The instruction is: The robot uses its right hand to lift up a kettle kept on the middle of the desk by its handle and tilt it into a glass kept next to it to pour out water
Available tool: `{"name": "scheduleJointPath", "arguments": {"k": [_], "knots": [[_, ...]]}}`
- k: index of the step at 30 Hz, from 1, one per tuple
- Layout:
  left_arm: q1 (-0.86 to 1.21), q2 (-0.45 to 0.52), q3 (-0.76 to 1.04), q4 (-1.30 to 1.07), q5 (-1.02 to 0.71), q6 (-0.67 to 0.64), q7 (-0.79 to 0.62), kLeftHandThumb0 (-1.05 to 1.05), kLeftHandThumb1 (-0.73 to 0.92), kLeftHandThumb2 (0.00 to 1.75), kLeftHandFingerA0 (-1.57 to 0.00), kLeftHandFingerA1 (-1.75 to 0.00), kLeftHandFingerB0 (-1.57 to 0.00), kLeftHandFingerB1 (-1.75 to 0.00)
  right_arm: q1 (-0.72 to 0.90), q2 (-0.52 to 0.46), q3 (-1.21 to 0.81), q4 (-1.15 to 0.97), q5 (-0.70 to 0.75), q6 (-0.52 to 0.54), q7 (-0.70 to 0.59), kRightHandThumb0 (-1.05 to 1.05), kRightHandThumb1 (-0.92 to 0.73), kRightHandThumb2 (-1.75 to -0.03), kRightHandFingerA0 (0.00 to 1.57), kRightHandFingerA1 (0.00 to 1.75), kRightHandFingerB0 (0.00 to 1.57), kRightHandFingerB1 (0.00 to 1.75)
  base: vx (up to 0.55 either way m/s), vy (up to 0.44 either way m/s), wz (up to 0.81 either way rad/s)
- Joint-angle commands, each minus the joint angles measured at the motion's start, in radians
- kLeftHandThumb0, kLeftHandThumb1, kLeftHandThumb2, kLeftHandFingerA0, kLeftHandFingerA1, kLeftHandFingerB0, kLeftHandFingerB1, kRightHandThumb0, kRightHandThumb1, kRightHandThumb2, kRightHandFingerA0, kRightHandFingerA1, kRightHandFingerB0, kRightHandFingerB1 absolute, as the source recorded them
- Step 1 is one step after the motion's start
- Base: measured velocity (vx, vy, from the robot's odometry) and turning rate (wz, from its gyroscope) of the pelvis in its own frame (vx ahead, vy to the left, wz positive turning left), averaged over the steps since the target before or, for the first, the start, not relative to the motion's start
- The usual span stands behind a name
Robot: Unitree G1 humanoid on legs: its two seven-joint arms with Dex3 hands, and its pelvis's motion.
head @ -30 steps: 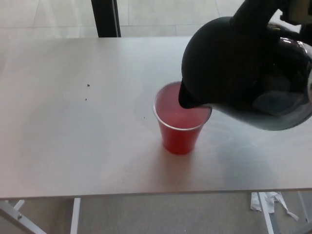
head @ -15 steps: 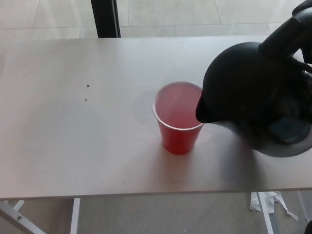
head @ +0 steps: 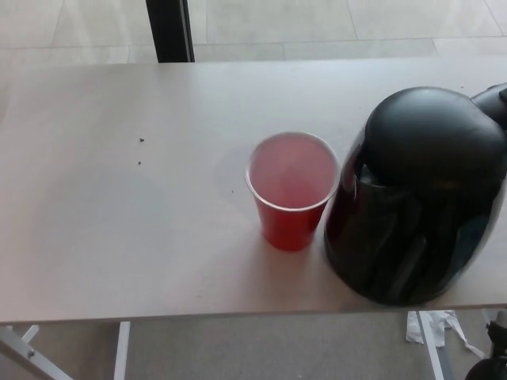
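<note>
Kettle: the black kettle [head: 420, 198] stands upright at the right end of the desk [head: 119, 222], just beside the cup and close to the near edge. Its base looks down on the surface, though slight blur in its lower half leaves that a little uncertain.

Glass: the red cup [head: 291, 190] sits near the middle of the desk, upright, with what looks like liquid inside up to a level not far below the rim.

What has just changed: a second ago the kettle was tilted hard, spout over the cup's rim. Half a second ago it was tilted somewhat less and the spout was still at the cup's rim. Now it is level and lower, its lid toward the camera. The cup has not moved.

What that means: the pour appears to be over and the kettle is being returned to the desk. What is left is to settle it and release the handle.

Right hand: only a dark sliver shows at the frame's right edge behind the kettle, probably the handle or the hand on it. I cannot tell whether the fingers are clamped on the handle or have let go.

Left hand: not in view.

Risk: the kettle stands close to the cup and to the desk's front edge, so a careless release could nudge either.
</note>
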Motion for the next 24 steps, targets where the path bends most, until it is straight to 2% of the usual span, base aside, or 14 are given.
{"name": "scheduleJointPath", "arguments": {"k": [1,4,5,6,7,12,14,17,18,19,20,21,23,24], "knots": [[0.008,-0.008,0.006,-0.006,0.001,-0.016,0.004,-0.71,0.9,0.67,-0.63,-0.54,-0.41,-0.5,-0.055,-0.019,-0.024,0.043,0.087,-0.003,-0.128,-0.25,-0.62,-0.8,0.95,1.75,0.47,1.18,0.0,0.0,0.0],[0.013,-0.005,0.002,-0.012,0.008,-0.016,0.004,-0.71,0.9,0.67,-0.62,-0.54,-0.4,-0.49,-0.033,-0.014,-0.018,0.034,0.106,-0.021,-0.153,-0.24,-0.61,-0.81,0.93,1.75,0.45,1.28,0.0,0.0,0.0],[0.02,-0.008,0.009,-0.025,-0.003,-0.01,-0.002,-0.72,0.9,0.67,-0.61,-0.55,-0.39,-0.5,0.001,-0.008,-0.023,0.025,0.121,-0.037,-0.156,-0.42,-0.54,-0.97,1.22,1.39,0.59,0.96,0.0,0.0,0.0],[0.025,-0.008,0.007,-0.027,0.0,-0.02,-0.005,-0.72,0.9,0.67,-0.6,-0.55,-0.39,-0.5,0.014,0.003,-0.044,0.018,0.145,-0.046,-0.165,-0.29,-0.66,-0.75,0.93,1.75,0.4,0.84,0.0,0.0,0.0],[0.026,-0.008,0.007,-0.027,0.001,-0.02,-0.004,-0.71,0.9,0.67,-0.61,-0.56,-0.39,-0.5,0.035,0.001,-0.04,0.018,0.154,-0.063,-0.167,-0.28,-0.62,-0.78,0.97,1.75,0.51,1.36,0.0,0.0,0.0],[0.02,-0.011,0.013,-0.014,-0.007,-0.008,0.0,-0.71,0.89,0.67,-0.64,-0.57,-0.41,-0.5,0.066,-0.05,0.018,0.053,0.15,-0.063,-0.186,-0.26,-0.65,-0.73,0.96,1.75,0.6,1.5,0.0,0.0,0.0],[0.015,-0.009,0.009,0.003,-0.002,-0.022,-0.004,-0.72,0.89,0.67,-0.63,-0.57,-0.4,-0.5,0.079,-0.055,0.025,0.05,0.147,-0.081,-0.222,-0.29,-0.61,-0.82,1.04,1.72,0.74,1.43,0.0,0.0,0.0],[0.018,-0.012,0.013,0.0,-0.003,-0.007,0.006,-0.72,0.88,0.66,-0.65,-0.57,-0.42,-0.5,0.092,-0.074,0.056,0.064,0.138,-0.089,-0.255,-0.35,-0.7,-0.72,1.03,1.7,0.65,1.38,0.0,0.0,0.0],[0.025,-0.01,0.01,-0.001,0.0,-0.018,-0.002,-0.73,0.89,0.67,-0.63,-0.58,-0.41,-0.51,0.105,-0.073,0.042,0.065,0.151,-0.116,-0.272,-0.41,-0.53,-0.96,1.26,1.41,0.86,1.17,0.0,0.0,0.0],[0.029,-0.01,0.009,-0.001,0.001,-0.022,-0.004,-0.73,0.89,0.67,-0.63,-0.58,-0.41,-0.51,0.111,-0.073,0.039,0.064,0.156,-0.124,-0.277,-0.41,-0.53,-0.96,1.26,1.41,0.86,1.17,0.0,0.0,0.0],[0.034,-0.011,0.008,-0.002,0.002,-0.024,-0.006,-0.72,0.89,0.67,-0.63,-0.57,-0.4,-0.5,0.122,-0.073,0.041,0.058,0.165,-0.132,-0.285,-0.31,-0.66,-0.7,0.95,1.75,0.7,1.4,0.0,0.0,0.0],[0.041,-0.011,0.007,-0.012,0.003,-0.019,-0.004,-0.72,0.9,0.67,-0.64,-0.57,-0.4,-0.5,0.134,-0.071,0.042,0.046,0.167,-0.135,-0.293,-0.34,-0.48,-0.98,1.22,1.34,0.79,1.04,0.0,0.0,0.0],[0.056,-0.013,0.01,-0.028,0.0,-0.014,-0.004,-0.73,0.89,0.66,-0.63,-0.56,-0.41,-0.5,0.15,-0.052,0.022,0.026,0.185,-0.143,-0.319,-0.19,-0.57,-0.73,1.01,1.67,0.77,1.01,0.0,0.0,0.0],[0.058,-0.013,0.01,-0.03,0.0,-0.014,-0.004,-0.73,0.89,0.66,-0.63,-0.56,-0.41,-0.5,0.154,-0.051,0.021,0.023,0.19,-0.145,-0.324,-0.19,-0.57,-0.73,1.01,1.67,0.77,1.01,0.0,0.0,0.0]]}}
